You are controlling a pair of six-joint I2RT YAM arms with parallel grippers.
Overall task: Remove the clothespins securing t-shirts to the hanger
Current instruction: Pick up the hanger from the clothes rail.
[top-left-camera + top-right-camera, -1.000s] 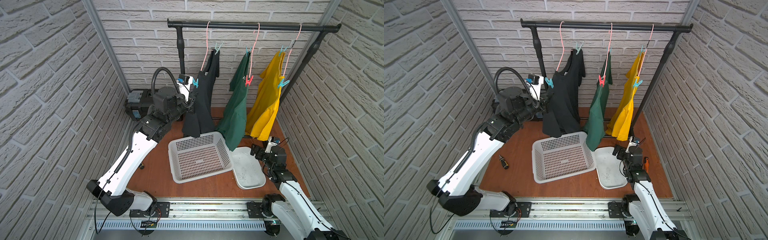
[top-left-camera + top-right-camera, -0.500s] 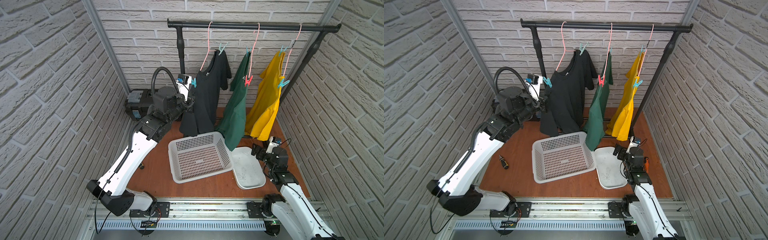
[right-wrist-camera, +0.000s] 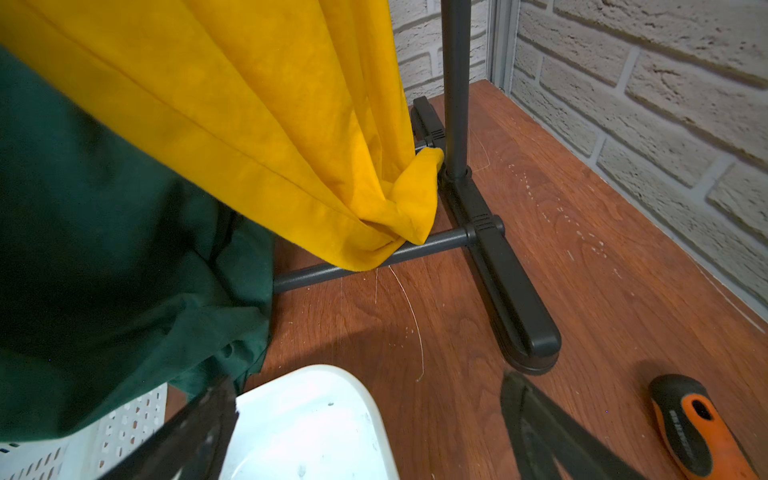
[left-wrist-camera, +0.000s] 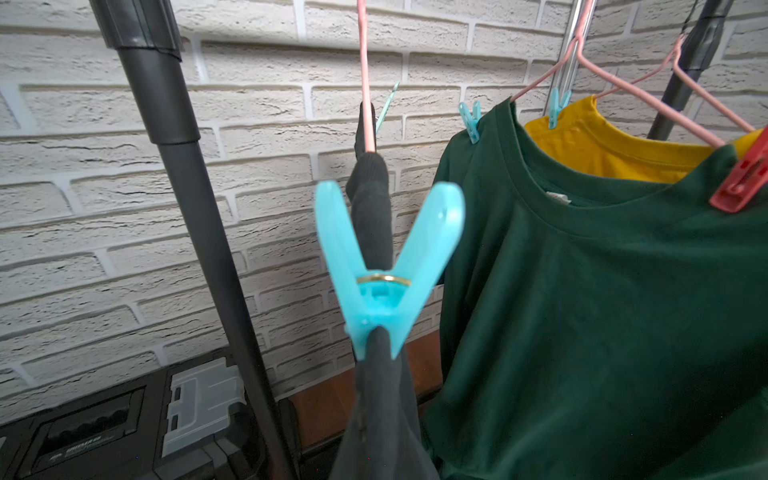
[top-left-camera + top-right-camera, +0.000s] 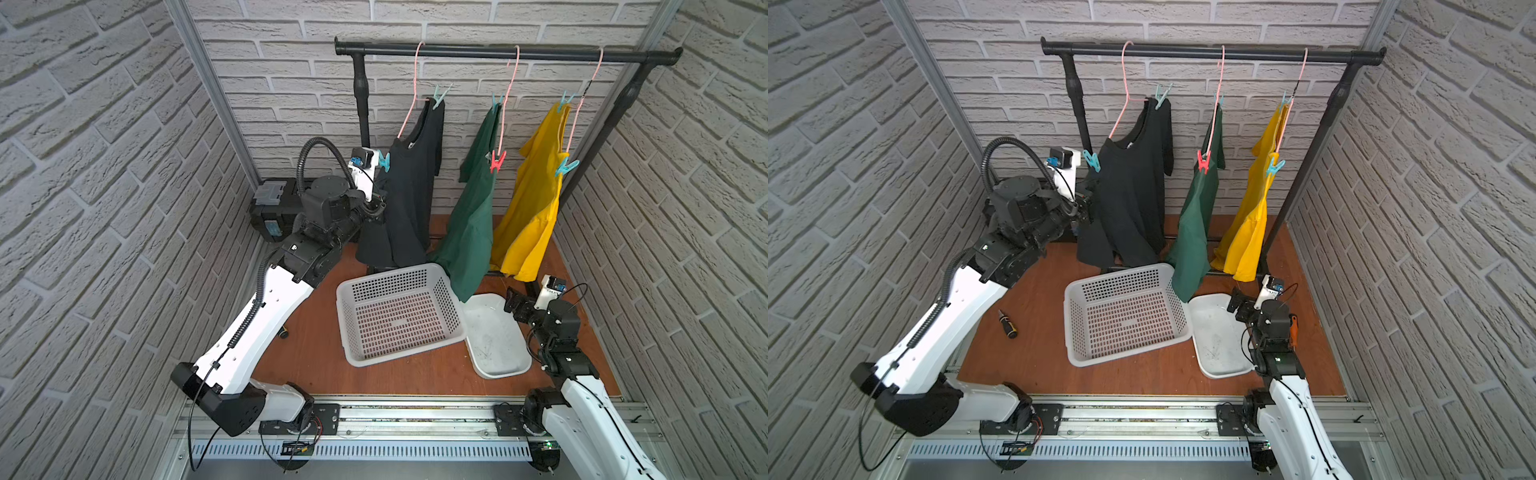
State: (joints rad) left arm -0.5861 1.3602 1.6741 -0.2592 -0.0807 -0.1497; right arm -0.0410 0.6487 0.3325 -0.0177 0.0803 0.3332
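Tension: left pincer, closed on black t-shirt just below teal clothespin, should hold cloth taut; right pincer, wide open and well apart from that clothespin, should squeeze its handles.

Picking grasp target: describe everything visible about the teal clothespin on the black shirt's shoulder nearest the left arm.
The teal clothespin is glossy plastic: two flat paddle arms spread in a V, joined by a brass-coloured spring ring. Its closed tips pinch bunched cloth of the black t-shirt, which also runs up between the arms toward the pink hanger. In both top views it sits on the shoulder nearest the left arm. Nothing else visibly touches it.
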